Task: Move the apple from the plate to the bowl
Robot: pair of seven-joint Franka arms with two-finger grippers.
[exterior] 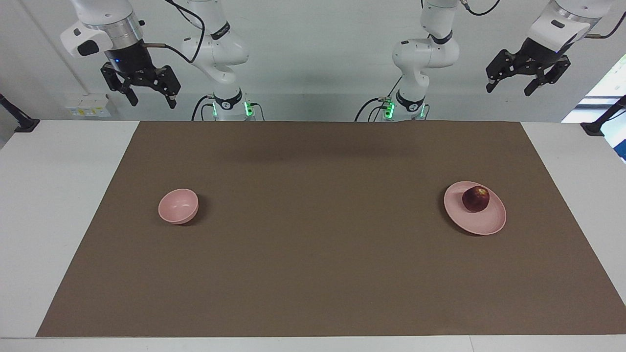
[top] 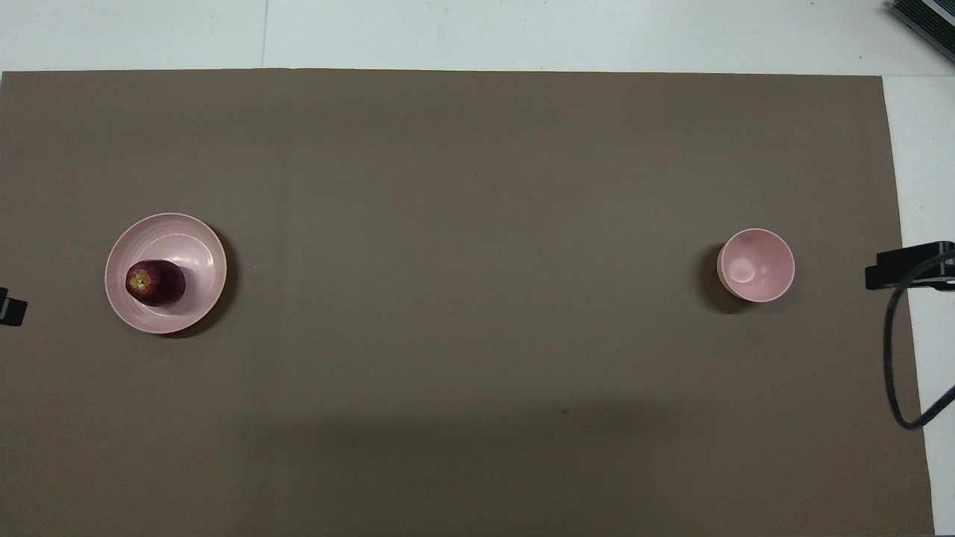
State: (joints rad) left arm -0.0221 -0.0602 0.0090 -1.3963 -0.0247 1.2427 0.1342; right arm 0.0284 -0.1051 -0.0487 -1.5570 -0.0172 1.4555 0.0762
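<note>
- The broad white surface [exterior: 58,195] is carrying a large flat brown rectangular mat [exterior: 323,274], and everything in play is sitting on that mat.
- The two white Franka arms are waiting raised at the robots' own edge, neither one reaching in.
- The left gripper [exterior: 525,80] is hanging high over the left arm's end of the surface, its black fingers spread open and holding nothing.
- The right gripper [exterior: 146,90] is hanging high over the right arm's end, its fingers likewise spread apart and empty.
- The flat round pale pink plate [exterior: 491,222] is lying toward the left arm's end of the mat.
- The small deep round pale pink bowl [exterior: 178,206] is standing empty toward the right arm's end, well apart from the plate.
- The small round dark red apple [exterior: 476,199] is resting on the plate, off centre toward the rim, its yellowish stem end turned roughly upward in the overhead view.
- The apple is lying below the left gripper and farther from the robots than it, so the left arm is looking much the nearer for the pick-up; being round, the apple is offering no long axis to line up with.
- The task is appearing not yet begun.
</note>
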